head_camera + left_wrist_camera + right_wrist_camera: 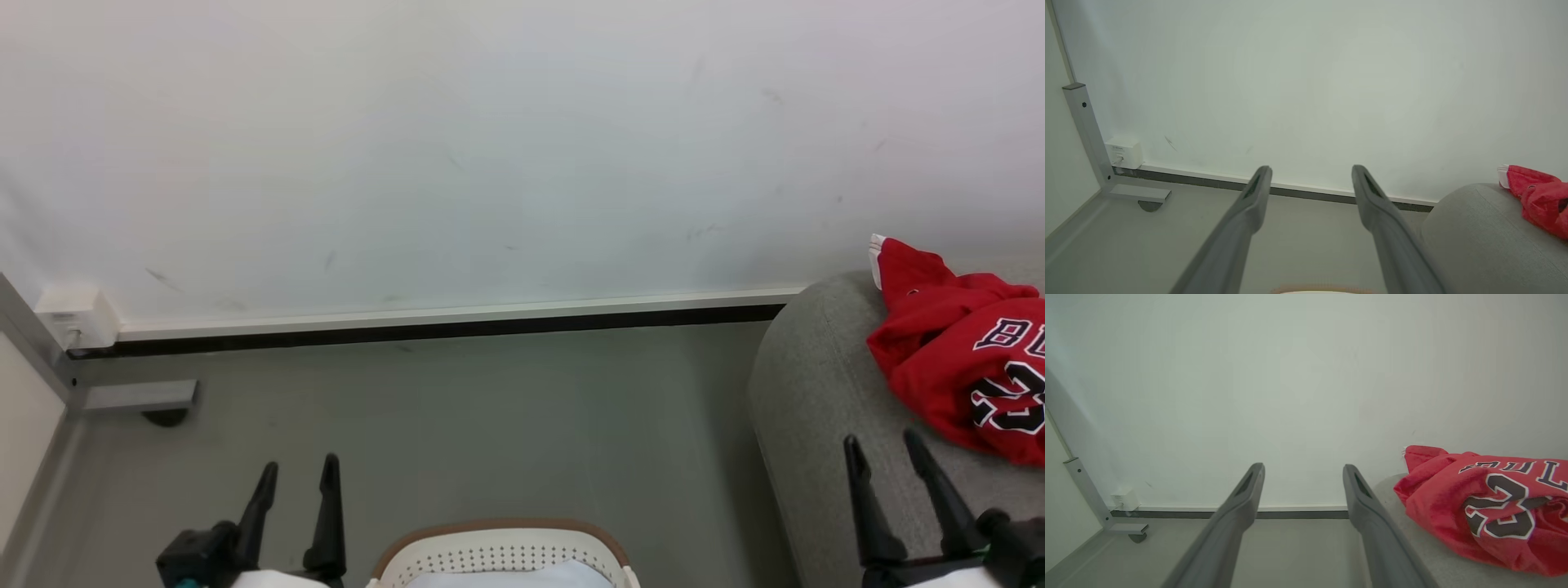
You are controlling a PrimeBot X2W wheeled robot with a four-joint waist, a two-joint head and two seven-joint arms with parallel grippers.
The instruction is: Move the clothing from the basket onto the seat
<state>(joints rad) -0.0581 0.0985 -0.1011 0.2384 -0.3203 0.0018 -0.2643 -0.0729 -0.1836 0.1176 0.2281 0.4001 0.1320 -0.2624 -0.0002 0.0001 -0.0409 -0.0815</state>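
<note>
While both my grippers hang wide open and empty, the left gripper [300, 463] sits just beside the oval white perforated plastic basket [490, 557] with its brown rim, and my right gripper [882, 438] hangs by the rounded light grey fabric seat [816, 384]. Beyond its fingertips, the crumpled red clothing [955, 351] with dark, white-edged lettering lies on that seat, near the white wall [490, 147].
</note>
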